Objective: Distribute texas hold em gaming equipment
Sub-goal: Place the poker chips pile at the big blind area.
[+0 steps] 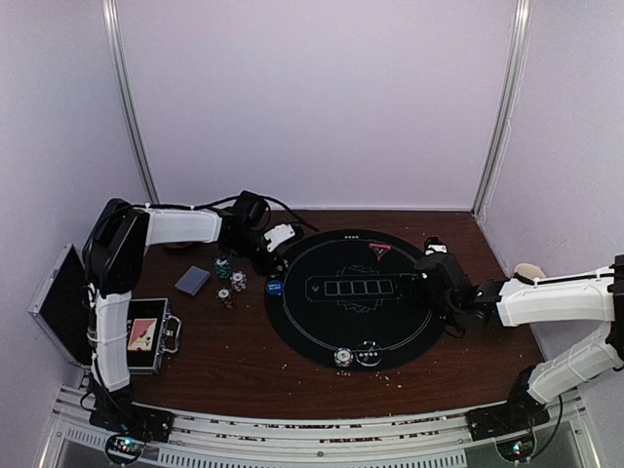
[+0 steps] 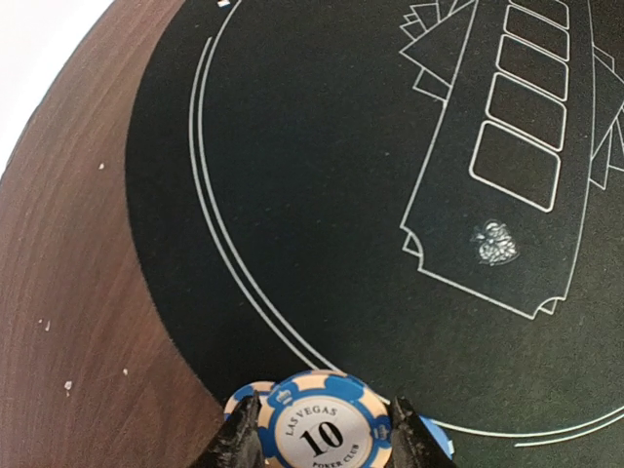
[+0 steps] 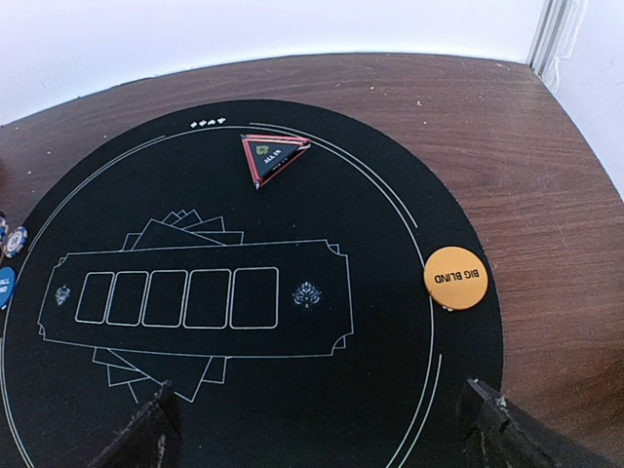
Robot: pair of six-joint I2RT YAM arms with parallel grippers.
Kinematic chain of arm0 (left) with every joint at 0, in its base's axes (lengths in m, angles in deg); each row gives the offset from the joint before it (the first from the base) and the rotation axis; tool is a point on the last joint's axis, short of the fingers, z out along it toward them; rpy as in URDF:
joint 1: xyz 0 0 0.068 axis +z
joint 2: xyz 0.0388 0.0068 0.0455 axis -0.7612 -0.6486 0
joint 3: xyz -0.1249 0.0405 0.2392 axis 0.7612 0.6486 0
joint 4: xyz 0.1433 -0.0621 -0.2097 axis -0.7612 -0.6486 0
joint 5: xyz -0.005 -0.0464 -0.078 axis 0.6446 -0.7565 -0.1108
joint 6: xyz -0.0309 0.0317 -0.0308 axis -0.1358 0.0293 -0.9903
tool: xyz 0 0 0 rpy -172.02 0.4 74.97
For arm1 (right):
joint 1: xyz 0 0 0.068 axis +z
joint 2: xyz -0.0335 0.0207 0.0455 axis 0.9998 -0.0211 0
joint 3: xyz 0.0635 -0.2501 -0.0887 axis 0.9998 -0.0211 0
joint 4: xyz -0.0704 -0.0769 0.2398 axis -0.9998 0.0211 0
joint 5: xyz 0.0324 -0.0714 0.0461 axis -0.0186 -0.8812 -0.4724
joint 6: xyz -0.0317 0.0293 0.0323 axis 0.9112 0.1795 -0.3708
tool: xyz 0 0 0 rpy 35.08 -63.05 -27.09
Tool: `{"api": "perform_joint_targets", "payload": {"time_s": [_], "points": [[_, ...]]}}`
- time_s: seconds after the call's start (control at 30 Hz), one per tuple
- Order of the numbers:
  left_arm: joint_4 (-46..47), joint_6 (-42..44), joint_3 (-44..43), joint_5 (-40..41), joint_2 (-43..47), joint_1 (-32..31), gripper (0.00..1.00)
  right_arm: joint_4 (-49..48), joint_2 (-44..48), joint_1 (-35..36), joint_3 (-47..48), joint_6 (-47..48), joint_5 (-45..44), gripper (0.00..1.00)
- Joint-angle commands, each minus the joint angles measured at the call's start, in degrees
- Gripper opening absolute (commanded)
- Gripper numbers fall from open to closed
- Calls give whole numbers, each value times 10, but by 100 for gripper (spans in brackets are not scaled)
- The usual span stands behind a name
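- Blue-and-cream chip [image 2: 317,427] marked 10 is pinched by its rim in the left gripper [image 2: 317,444], whose jaws are closed on it over the left rim of the round black mat [image 2: 370,195]. A second blue rim shows behind it, so it may be more than one chip.
- Right gripper [image 3: 322,439] hangs over the mat's right side with its jaws wide apart and nothing between them.
- The step in hand looks like carrying this chip to a place on the mat. The next move calls for lowering it flat inside the white rim line before letting go, so it does not roll off on its edge.
- On the mat already are a red triangle button [image 3: 275,156] at the far edge, an orange button [image 3: 455,278] at the right edge and chips [image 1: 343,357] at the near edge.
- Cards [image 1: 192,281] and loose chips [image 1: 231,283] lie on the table [image 1: 224,361] left of the mat.
- The table is dark brown wood speckled with pale crumbs, with plain pale walls [image 1: 322,97] around it.
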Motion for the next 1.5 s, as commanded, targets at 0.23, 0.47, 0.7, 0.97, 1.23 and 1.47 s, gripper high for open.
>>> {"api": "perform_joint_targets", "payload": {"time_s": [0.23, 0.47, 0.7, 0.97, 1.23, 1.47], "points": [[17, -28, -21, 60, -13, -4, 30, -5, 10, 4, 1, 4, -3, 100], [21, -38, -23, 79, -30, 4, 30, -6, 10, 3, 1, 5, -1, 100], [26, -38, -26, 82, -40, 9, 30, -7, 9, 3, 2, 5, -1, 100], [26, -38, -22, 81, -45, 10, 32, -7, 6, 4, 2, 5, -1, 100], [27, -36, -16, 75, -50, 9, 35, -6, 6, 4, 2, 5, -1, 100], [27, -35, -15, 73, -52, 10, 42, -7, 6, 4, 2, 6, -1, 100]]}}
